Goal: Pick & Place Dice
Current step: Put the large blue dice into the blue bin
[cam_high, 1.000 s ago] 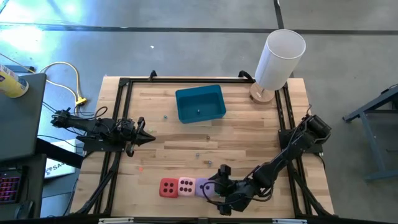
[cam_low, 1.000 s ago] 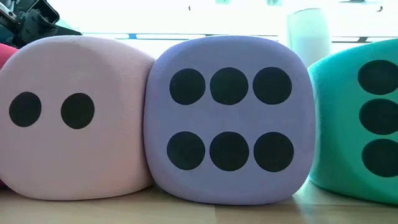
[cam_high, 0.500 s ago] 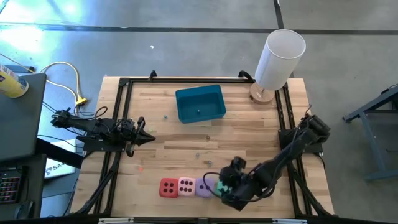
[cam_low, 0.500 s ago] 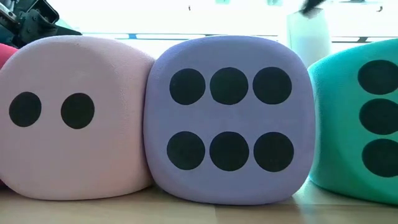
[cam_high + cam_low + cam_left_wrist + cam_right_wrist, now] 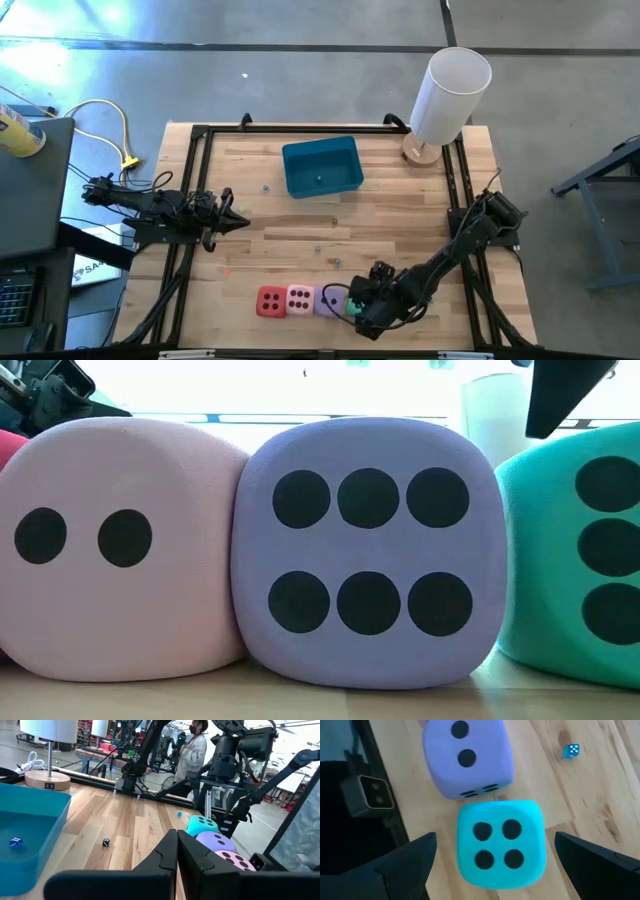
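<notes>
High view shows the teal-green die (image 5: 352, 303) at the right end of the near-edge row, touching the purple die (image 5: 328, 300), then pink (image 5: 300, 299) and red (image 5: 270, 301), with the right gripper (image 5: 362, 305) spread wide over it, and the left gripper (image 5: 238, 221) closed at the table's left.

The dark left arm sat parked at the left-middle of the overhead frame, stretched out flat and pointing right, its dark two-finger left gripper (image 5: 238, 220) pinched fully closed with nothing in it. The dark right arm reached in from the right edge down toward the bottom centre, bent low, with its dark two-finger right gripper (image 5: 356, 303) spread wide and pointing down.
</notes>
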You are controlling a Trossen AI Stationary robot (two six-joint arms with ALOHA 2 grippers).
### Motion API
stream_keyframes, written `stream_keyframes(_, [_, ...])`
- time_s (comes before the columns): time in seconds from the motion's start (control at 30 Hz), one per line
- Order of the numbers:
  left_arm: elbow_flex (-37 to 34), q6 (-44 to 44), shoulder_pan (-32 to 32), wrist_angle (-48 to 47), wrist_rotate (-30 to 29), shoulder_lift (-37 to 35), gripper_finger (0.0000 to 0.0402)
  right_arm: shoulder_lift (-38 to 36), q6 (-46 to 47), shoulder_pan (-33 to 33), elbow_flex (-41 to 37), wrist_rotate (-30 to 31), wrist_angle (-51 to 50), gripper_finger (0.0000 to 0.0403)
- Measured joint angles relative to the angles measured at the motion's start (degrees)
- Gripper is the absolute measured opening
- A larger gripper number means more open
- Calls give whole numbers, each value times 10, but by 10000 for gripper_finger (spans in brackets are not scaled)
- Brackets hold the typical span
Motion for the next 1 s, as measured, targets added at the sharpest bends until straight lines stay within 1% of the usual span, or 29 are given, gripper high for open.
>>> stream_keyframes(0.43, [0,1,0,0,0,0,0,20,-3,-6,-1,-31,12,396])
stream_keyframes(1.0, [0,1,0,0,0,0,0,25,-14,-7,0,-31,11,396])
